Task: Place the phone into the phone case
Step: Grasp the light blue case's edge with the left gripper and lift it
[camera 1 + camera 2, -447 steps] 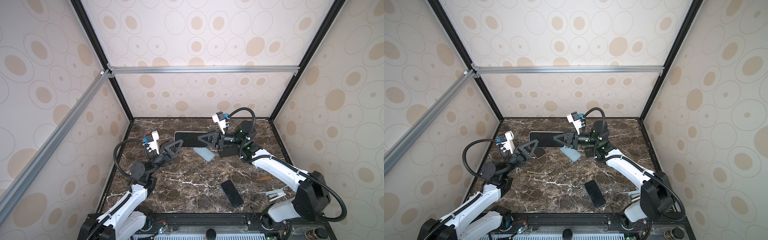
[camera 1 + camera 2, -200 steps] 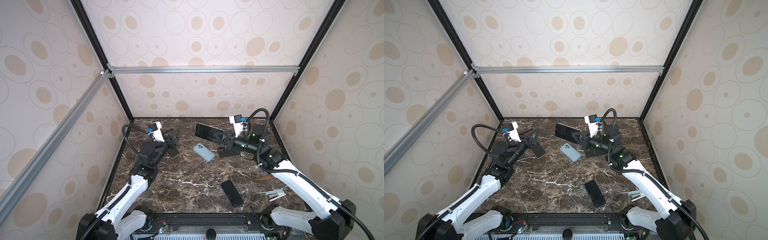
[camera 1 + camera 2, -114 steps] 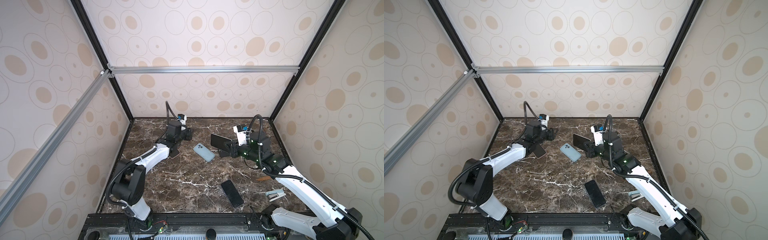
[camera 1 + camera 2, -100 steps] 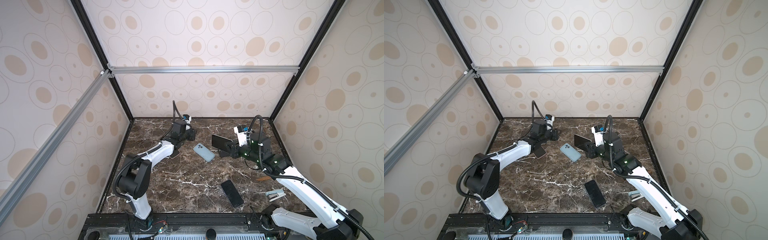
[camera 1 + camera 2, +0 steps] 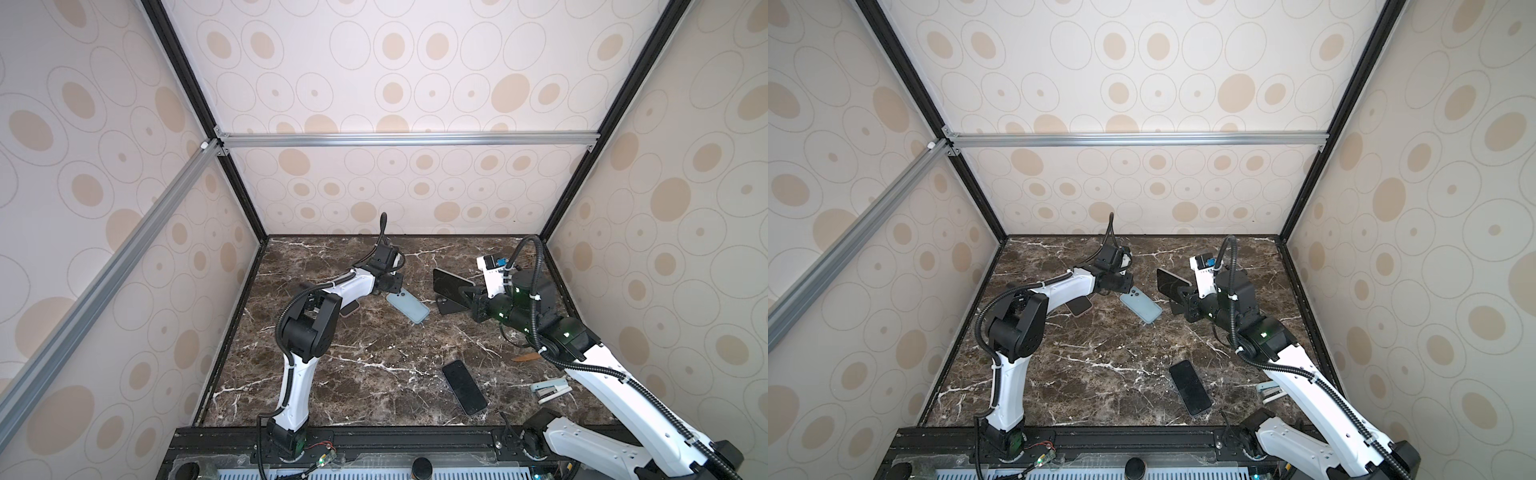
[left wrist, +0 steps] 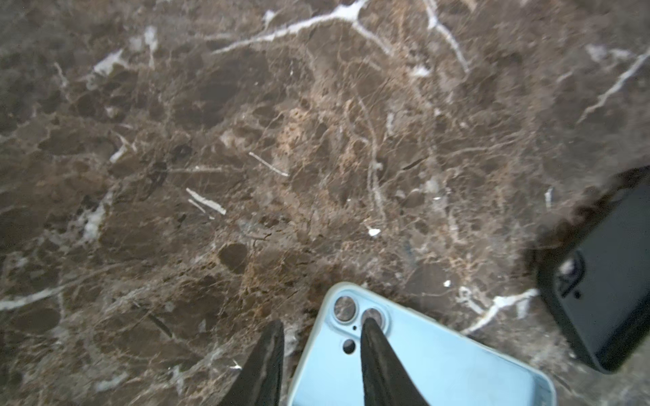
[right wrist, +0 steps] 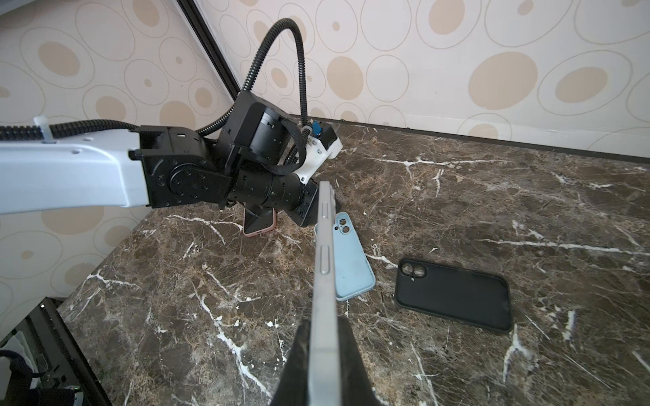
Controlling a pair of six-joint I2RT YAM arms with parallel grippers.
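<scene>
My right gripper (image 7: 324, 321) is shut on the phone (image 7: 325, 246), a silver-edged handset held on edge above the marble; both top views show its dark screen (image 5: 451, 284) (image 5: 1171, 284). The light blue phone case (image 5: 408, 308) (image 5: 1140, 307) (image 7: 353, 262) lies flat at mid-table, back up, camera holes showing. My left gripper (image 6: 322, 321) (image 5: 392, 291) (image 5: 1125, 289) is down at the case's camera corner. Its jaws stand part open astride the case's edge (image 6: 422, 358), one finger over the marble, the other over a lens hole.
A black case (image 7: 453, 298) (image 6: 605, 291) lies just right of the blue one, under the held phone. A pink-cased phone (image 5: 351, 308) (image 7: 260, 221) lies beneath the left arm. At the front are a black phone (image 5: 464, 386) (image 5: 1190, 386) and a stapler (image 5: 550, 390).
My left arm swung from the left side toward the middle, and its gripper came down at the blue case's camera corner with widening jaws. The right gripper carried the phone slightly right and lower.
</scene>
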